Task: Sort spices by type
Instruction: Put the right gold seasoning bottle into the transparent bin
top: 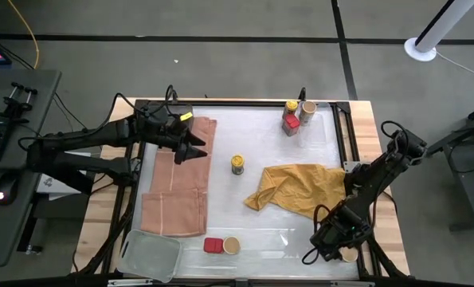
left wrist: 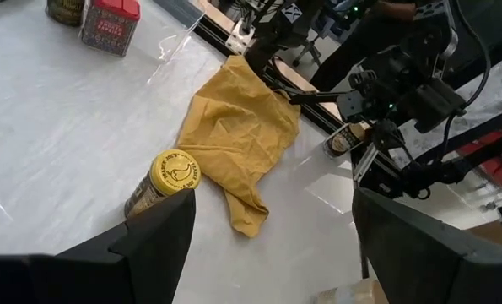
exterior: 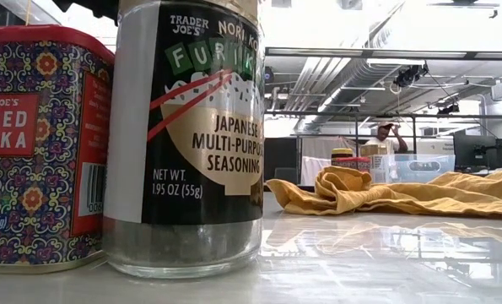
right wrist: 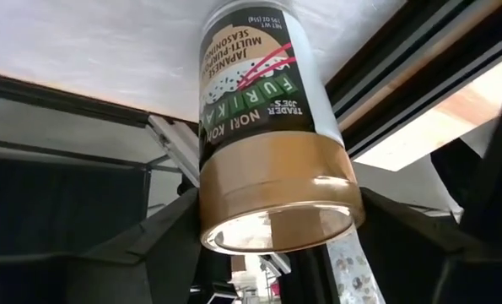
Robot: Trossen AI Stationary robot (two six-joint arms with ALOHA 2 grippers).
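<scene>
White table top (top: 260, 159) holds scattered spices. Right claw (top: 344, 249), at the near right corner, is clamped on a tan-topped jar (right wrist: 272, 127). Left claw (top: 195, 150) hangs apart over a pink cloth (top: 177, 187). I think the jar must next join the tan-topped one by the red tin (top: 213, 245).

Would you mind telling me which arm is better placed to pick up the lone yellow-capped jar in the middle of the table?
Left, probably. The left tool is open and empty, pointing at the yellow-capped jar just ahead. The right tool is at the table's near right corner, shut on a tan-topped jar.
</scene>
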